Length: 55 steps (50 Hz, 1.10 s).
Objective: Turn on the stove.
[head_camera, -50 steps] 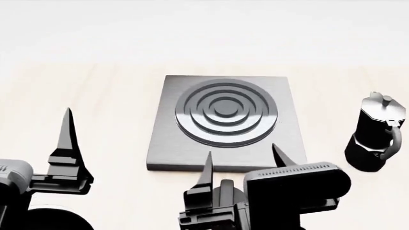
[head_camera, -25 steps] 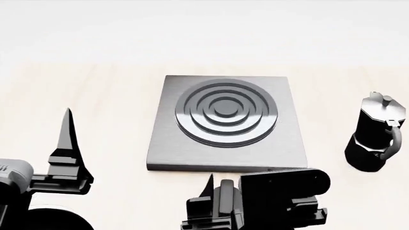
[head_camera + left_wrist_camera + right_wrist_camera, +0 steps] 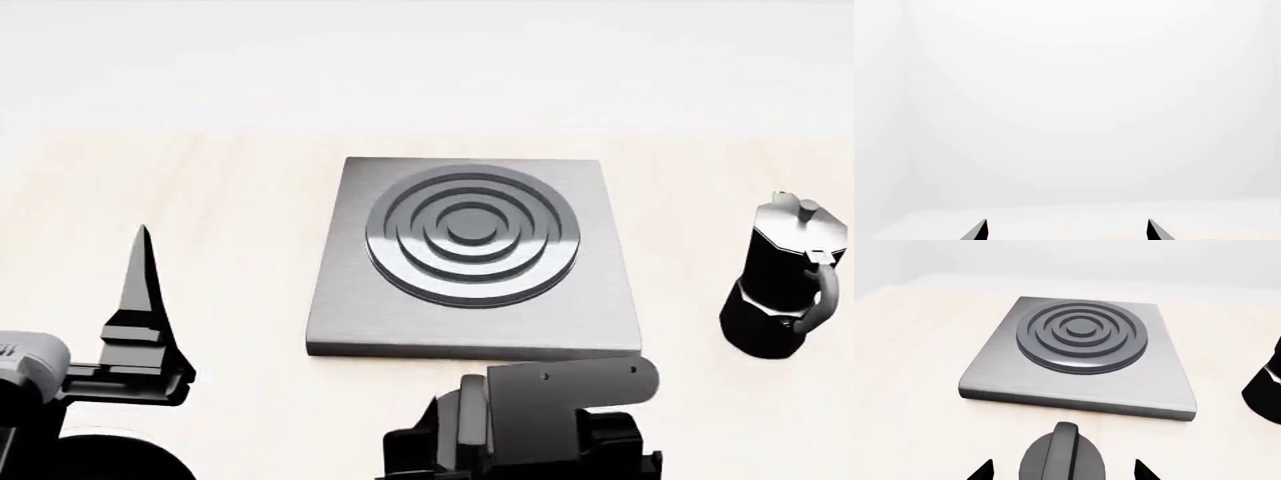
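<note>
Near the bench's (image 3: 200,220) front edge, just before the stove (image 3: 1077,360), the knob (image 3: 1062,457) sits between the right gripper's (image 3: 1062,471) wide-spread fingers (image 3: 981,471). Reaching is the step; next, closing on its fin and twisting. Left gripper (image 3: 1066,231) idles, fingers apart.

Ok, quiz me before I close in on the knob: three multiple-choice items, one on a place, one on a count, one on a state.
1. Where is the knob relative to the stove?
A. On the burner
B. On the table just off the slab's near edge
C. Behind the moka pot

2. How many things sit on the burner?
A. None
B. One
C. Two

3. How does the right gripper stand?
A. Shut on the knob
B. Open, tips either side of the knob
C. Shut on the pot

Key: B, the right wrist view shows the knob before the slab's edge; A, the rings are bare; B, the fingertips sit apart, flanking the knob.
</note>
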### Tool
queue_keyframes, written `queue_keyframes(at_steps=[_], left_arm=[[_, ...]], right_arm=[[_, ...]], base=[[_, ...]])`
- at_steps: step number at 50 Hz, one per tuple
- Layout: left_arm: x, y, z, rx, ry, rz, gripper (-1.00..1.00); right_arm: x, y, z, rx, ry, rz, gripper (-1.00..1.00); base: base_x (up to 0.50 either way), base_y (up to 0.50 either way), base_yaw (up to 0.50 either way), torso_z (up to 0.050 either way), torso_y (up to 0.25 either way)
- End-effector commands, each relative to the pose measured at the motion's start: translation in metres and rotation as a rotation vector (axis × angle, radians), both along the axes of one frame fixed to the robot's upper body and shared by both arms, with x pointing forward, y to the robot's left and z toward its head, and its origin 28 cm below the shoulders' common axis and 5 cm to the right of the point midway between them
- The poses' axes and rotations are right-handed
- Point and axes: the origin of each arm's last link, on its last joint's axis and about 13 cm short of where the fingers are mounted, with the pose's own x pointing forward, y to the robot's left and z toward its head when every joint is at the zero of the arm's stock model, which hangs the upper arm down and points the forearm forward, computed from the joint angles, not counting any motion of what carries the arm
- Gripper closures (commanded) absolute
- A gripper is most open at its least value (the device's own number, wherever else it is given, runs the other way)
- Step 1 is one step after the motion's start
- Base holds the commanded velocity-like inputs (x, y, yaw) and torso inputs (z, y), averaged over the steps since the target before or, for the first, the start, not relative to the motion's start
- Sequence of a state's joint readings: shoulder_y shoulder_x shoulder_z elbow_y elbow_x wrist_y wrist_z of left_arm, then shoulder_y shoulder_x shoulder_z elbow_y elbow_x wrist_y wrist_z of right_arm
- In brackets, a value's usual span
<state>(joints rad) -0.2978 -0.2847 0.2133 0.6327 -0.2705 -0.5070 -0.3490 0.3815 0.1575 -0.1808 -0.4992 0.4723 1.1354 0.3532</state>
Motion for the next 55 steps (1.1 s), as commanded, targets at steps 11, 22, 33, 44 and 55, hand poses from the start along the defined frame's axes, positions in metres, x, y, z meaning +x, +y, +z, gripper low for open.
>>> queue_keyframes(at_steps=[11, 22, 33, 44, 55], left_arm=[[0.001, 0.0, -0.001, 0.002, 0.0, 0.001, -1.0], [0.001, 0.0, -0.001, 0.003, 0.001, 0.0, -1.0], [0.002, 0.0, -0.001, 0.003, 0.002, 0.001, -1.0], [0.001, 0.0, -0.001, 0.002, 0.002, 0.001, -1.0], [0.002, -0.001, -0.002, 0.004, 0.004, 0.001, -1.0]], right_arm=[[0.006, 0.002, -0.007, -0.001, 0.072, -0.007, -1.0], [0.009, 0.001, -0.008, -0.004, 0.075, -0.024, -1.0], [0.015, 0.001, -0.013, -0.003, 0.108, -0.03, -1.0], [0.02, 0.002, -0.018, -0.004, 0.12, -0.042, -1.0], [0.023, 0.001, -0.017, -0.005, 0.129, -0.043, -1.0]], base=[[0.0, 0.0, 0.0, 0.0, 0.0], [0.0, 0.0, 0.0, 0.0, 0.0], [0.0, 0.0, 0.0, 0.0, 0.0], [0.0, 0.0, 0.0, 0.0, 0.0], [0.0, 0.0, 0.0, 0.0, 0.0]])
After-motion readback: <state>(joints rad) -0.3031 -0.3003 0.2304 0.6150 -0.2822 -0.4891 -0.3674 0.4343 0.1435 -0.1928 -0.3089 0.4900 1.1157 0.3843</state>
